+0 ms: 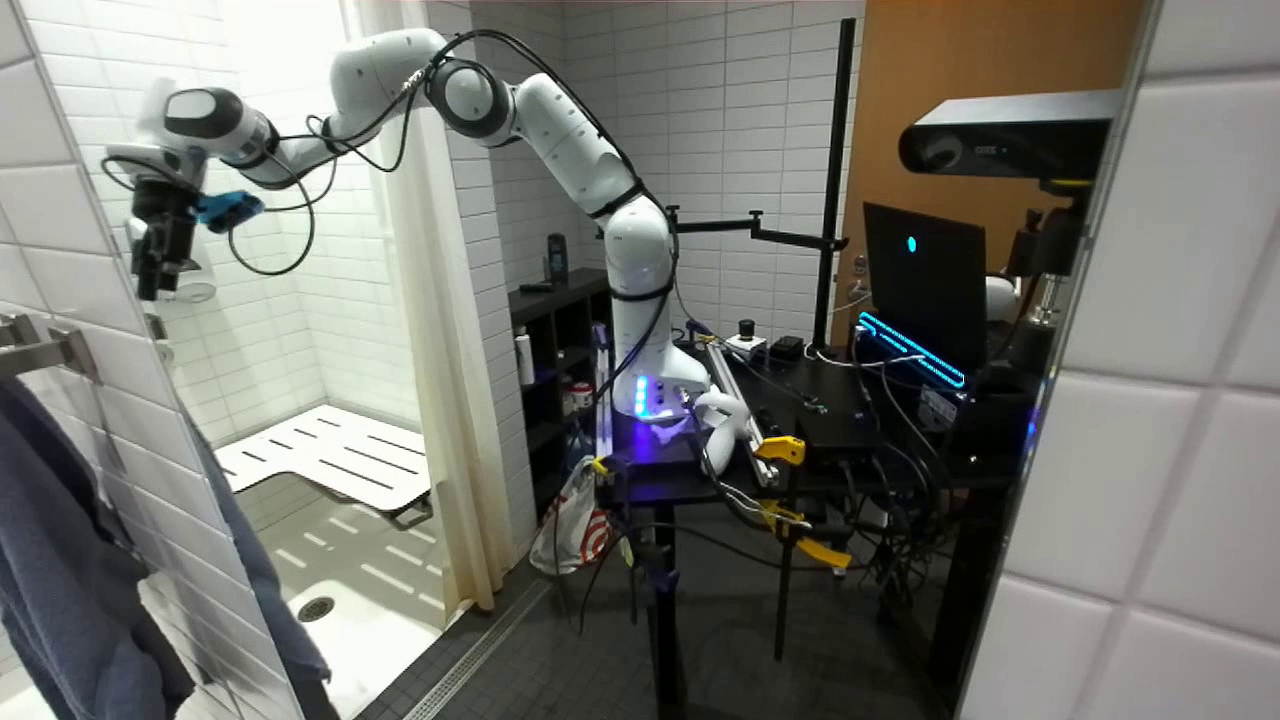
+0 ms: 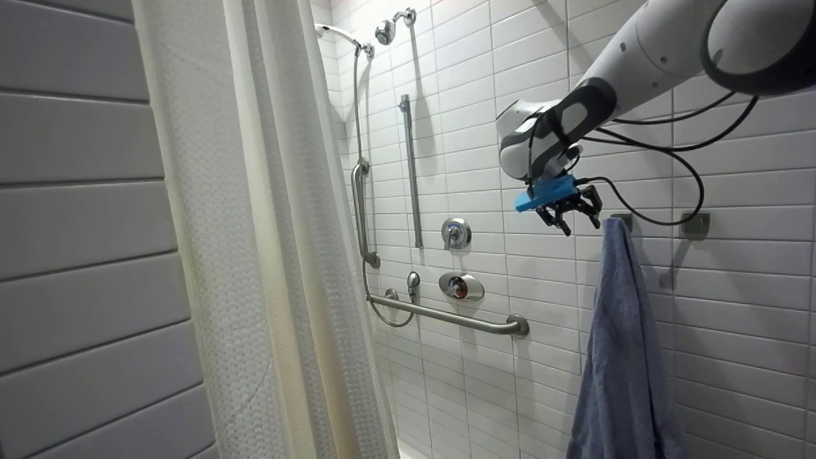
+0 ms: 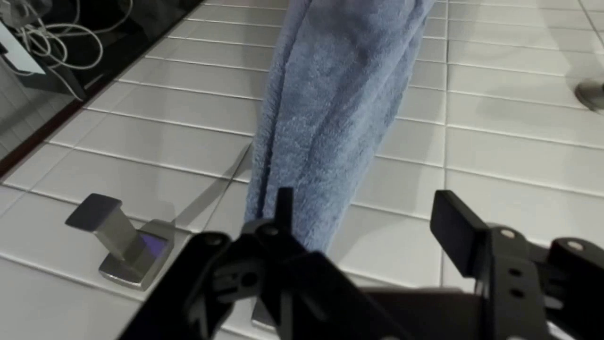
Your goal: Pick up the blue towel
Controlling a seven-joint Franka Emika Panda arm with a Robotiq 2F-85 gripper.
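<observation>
Claw (image 2: 581, 228) gaping, near top of hanging blue towel (image 2: 621, 344).

Towel (image 2: 619, 357) on one hook (image 2: 627, 222); second hook (image 2: 695, 225) beside it.

Blue towel (image 3: 335, 113) partly behind 1 finger (image 3: 284, 211) and past the wrist view's top

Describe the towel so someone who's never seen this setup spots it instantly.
In an exterior view, find the white tiled wall, then the bare metal hook on it. Beside that hook, nearer the gripper, hangs the towel, long and limp. Its plush grey-blue cloth sets it apart from that hook and the cream shower curtain.
</observation>
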